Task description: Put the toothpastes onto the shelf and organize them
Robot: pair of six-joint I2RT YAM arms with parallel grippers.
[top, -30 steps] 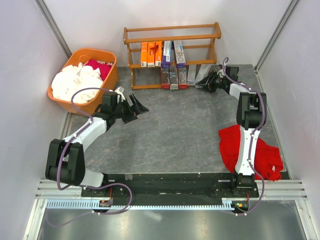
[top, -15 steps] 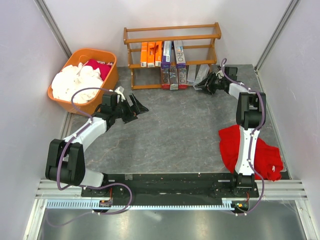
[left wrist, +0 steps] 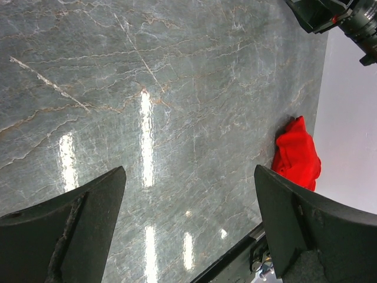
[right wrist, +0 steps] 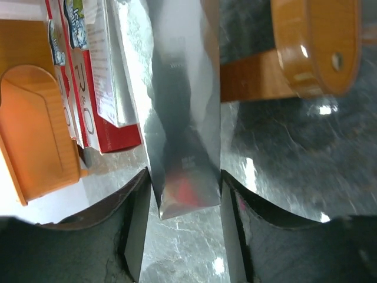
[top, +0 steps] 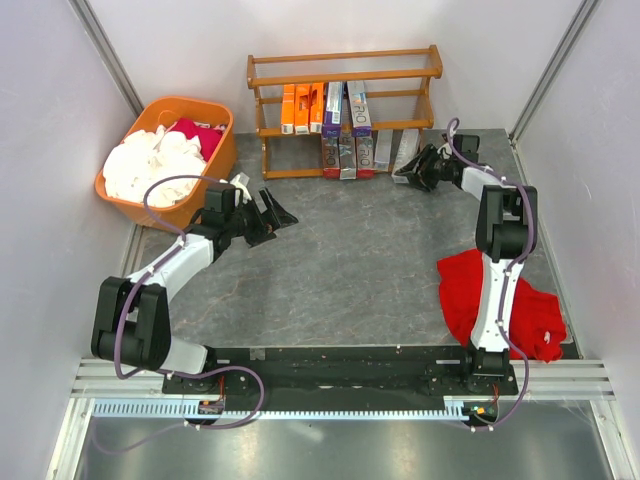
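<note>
The table (top: 370, 240) carries the shelf (top: 345, 72) at its far edge. Orange cartons (top: 302, 108) and purple-and-white cartons (top: 346, 106) stand on the middle tier, red-and-silver cartons (top: 345, 155) on the bottom tier. A silver carton (right wrist: 182, 118) sits just right of these, between the right gripper (right wrist: 184, 177) fingers; clamped or released cannot be determined. The left gripper (left wrist: 189, 171) is spread wide, empty, above the table

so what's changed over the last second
The right tool swung the silver carton from tilted to straighter at the shelf's lower right. It still brackets the carton, and whether it has let go is unclear. The left tool and other cartons are unchanged.
</note>
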